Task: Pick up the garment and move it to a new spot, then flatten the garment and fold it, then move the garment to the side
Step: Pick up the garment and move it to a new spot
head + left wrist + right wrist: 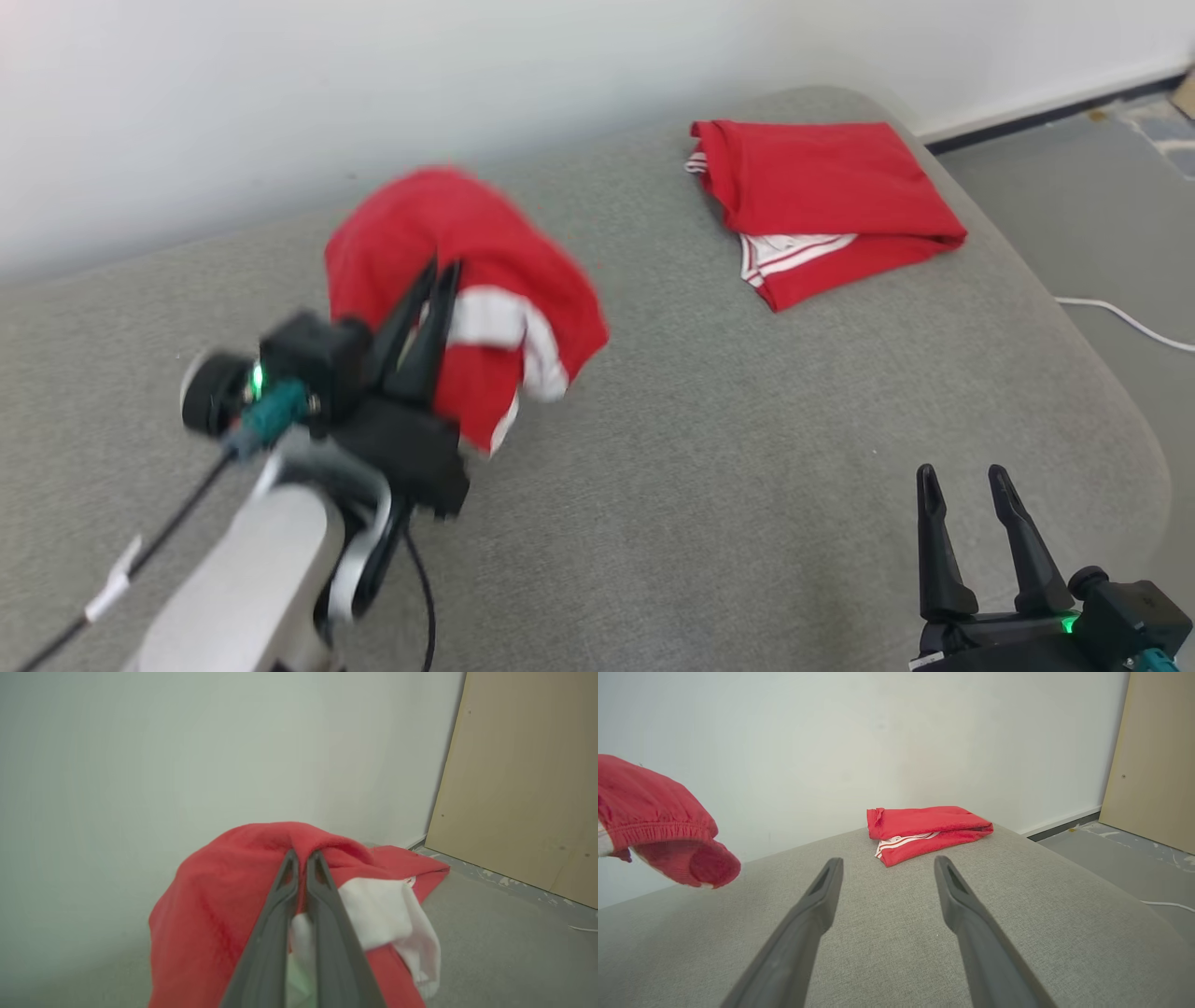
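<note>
Over the left half of the cushion: the red garment hangs bunched from the left gripper, with a white band and white stripes showing on its near side.
Left gripper: fingers pressed together on a fold at the top of the red garment; the left wrist view shows the two tips pinching the cloth, which drapes down on both sides of them.
Garment height: in the right wrist view the red garment hangs in the air at the left, elastic waistband outward, and its lowest edge appears clear of the cushion.
Sharpness: the left arm and its load are blurred in the head view.
Right gripper: fingers spread wide apart with nothing between them, over the near right part of the cushion; its own view shows bare grey fabric beneath.
Folded garment: a second red piece with white stripes, lying flat and folded at the far right corner of the cushion, well apart from both grippers.
Wall: white, directly behind the cushion.
Floor: grey, to the right of the cushion, with a white cable lying on it.
Beige board: stands against the wall at the right.
</note>
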